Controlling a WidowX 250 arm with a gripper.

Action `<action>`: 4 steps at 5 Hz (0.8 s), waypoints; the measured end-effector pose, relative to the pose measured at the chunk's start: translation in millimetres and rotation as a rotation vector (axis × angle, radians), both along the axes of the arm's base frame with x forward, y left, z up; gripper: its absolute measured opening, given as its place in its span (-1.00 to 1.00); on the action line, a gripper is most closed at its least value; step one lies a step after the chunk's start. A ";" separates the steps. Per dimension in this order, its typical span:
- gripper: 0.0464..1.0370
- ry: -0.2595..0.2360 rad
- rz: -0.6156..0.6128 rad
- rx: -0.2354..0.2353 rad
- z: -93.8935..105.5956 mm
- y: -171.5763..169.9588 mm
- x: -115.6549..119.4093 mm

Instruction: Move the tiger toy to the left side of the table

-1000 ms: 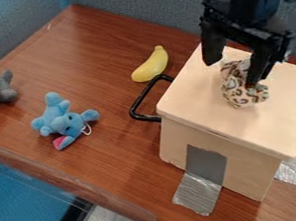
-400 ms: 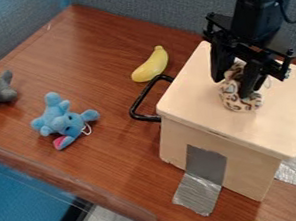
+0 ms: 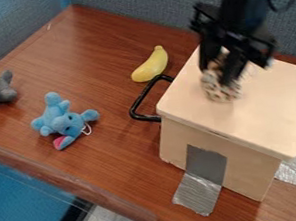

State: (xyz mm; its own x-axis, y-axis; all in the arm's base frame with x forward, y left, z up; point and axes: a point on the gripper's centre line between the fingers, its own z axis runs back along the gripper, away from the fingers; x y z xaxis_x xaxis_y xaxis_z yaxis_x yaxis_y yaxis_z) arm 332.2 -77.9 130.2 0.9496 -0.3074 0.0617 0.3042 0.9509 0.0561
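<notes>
Black pincer (image 3: pixel 216 75), spotted toy (image 3: pixel 221 93), probably held

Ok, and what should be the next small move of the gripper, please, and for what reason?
Probably carry the spotted toy toward the picture's left, kept high: the gripper has it between its fingers over the wooden box, and the open table lies beyond the black handle.
</notes>
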 end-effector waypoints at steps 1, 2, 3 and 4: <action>-0.22 -0.031 0.031 -0.005 16.7 23.6 3.7; -0.22 -0.061 0.107 0.021 27.8 64.5 5.9; -0.22 -0.091 0.192 0.034 31.6 109.6 8.1; -0.22 -0.140 0.272 0.019 26.6 157.5 12.3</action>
State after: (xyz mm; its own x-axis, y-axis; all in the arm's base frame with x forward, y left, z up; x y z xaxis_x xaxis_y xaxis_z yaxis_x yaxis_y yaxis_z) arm 344.5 79.6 156.8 0.9799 -0.0449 0.1941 0.0262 0.9949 0.0975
